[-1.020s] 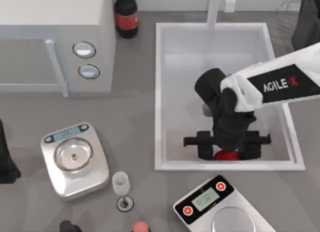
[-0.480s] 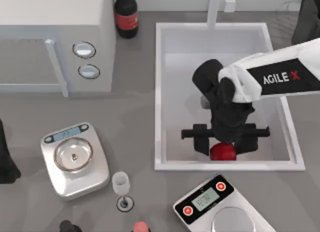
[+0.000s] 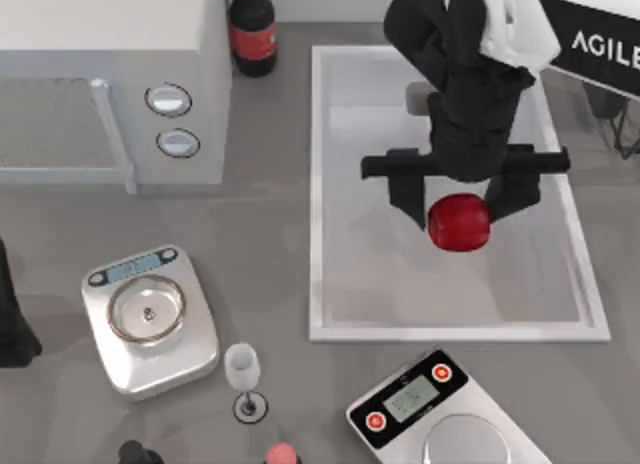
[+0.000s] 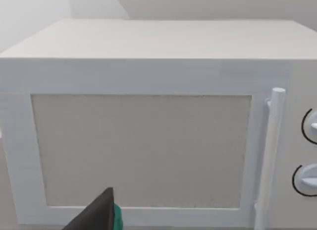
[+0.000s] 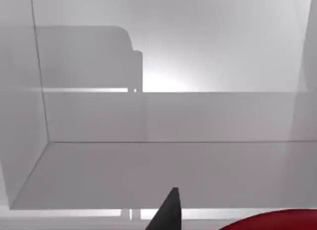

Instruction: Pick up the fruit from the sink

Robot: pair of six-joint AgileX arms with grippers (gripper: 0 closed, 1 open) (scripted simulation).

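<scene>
The glossy red fruit hangs above the white sink, held between the black fingers of my right gripper, which is shut on it over the basin's middle. In the right wrist view the fruit shows as a red edge beside one dark fingertip, with the sink's floor and walls below. My left arm stays parked at the table's far left edge; its wrist view shows a dark fingertip in front of the microwave.
A white microwave stands at the back left with a dark bottle beside it. Two scales and a small glass sit near the front. Bottle tops line the front edge.
My right gripper has risen from the sink's front end and moved toward the basin's middle, lifting the fruit off the sink floor.
</scene>
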